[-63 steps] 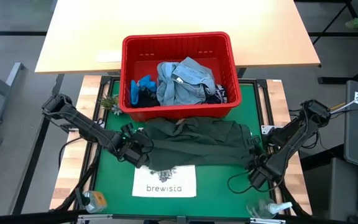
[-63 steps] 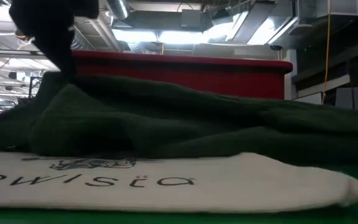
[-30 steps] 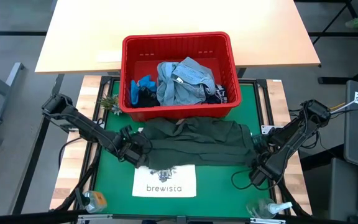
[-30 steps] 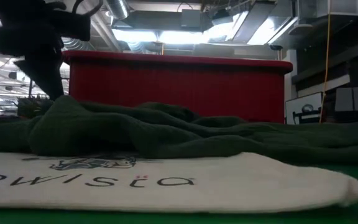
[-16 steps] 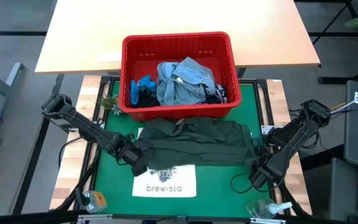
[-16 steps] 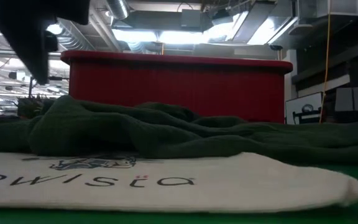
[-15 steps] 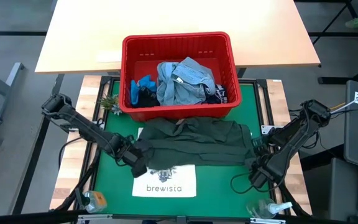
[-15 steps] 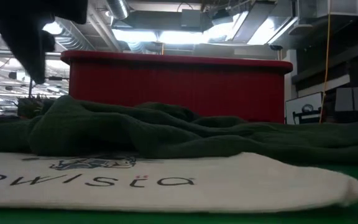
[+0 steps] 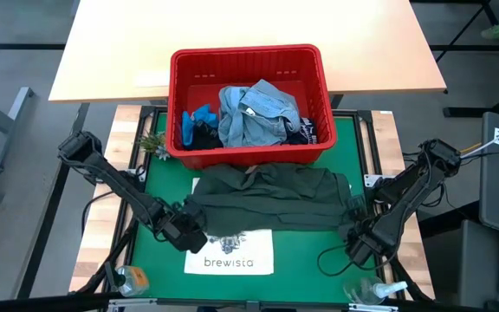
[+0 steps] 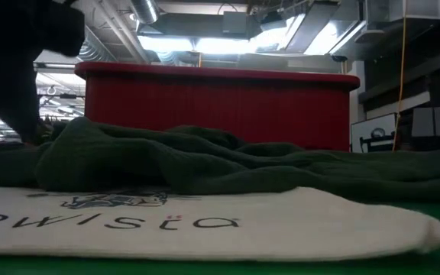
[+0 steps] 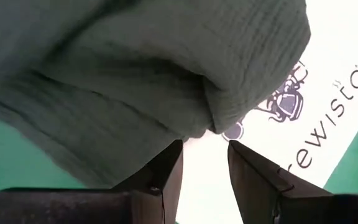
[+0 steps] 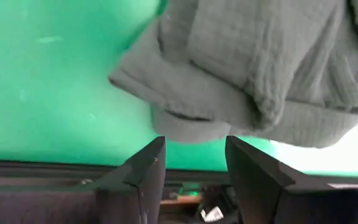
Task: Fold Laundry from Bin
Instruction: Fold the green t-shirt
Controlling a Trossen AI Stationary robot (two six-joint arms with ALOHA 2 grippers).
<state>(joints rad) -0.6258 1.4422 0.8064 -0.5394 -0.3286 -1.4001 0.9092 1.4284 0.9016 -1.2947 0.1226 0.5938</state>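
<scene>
Bench [image 9: 353,130] carries the bin [image 9: 248,62], still holding denim and blue laundry [image 9: 254,114]. Dark green garment [image 9: 267,198] lies spread before it, overlapping the tote bag [image 9: 230,256], presumably for folding. Left hand [image 9: 189,232] and right hand [image 9: 358,247] flank its ends, fingers parted, holding nothing.

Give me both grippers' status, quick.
Left gripper: open, holding nothing, at the dark green garment's edge.
Right gripper: open, holding nothing, just off the garment's other end.

A green-matted worktop [image 9: 167,260] adjoins a light wooden table [image 9: 249,26]; grey floor [image 9: 16,130] surrounds; ceiling lights [image 10: 228,44] glow overhead.
</scene>
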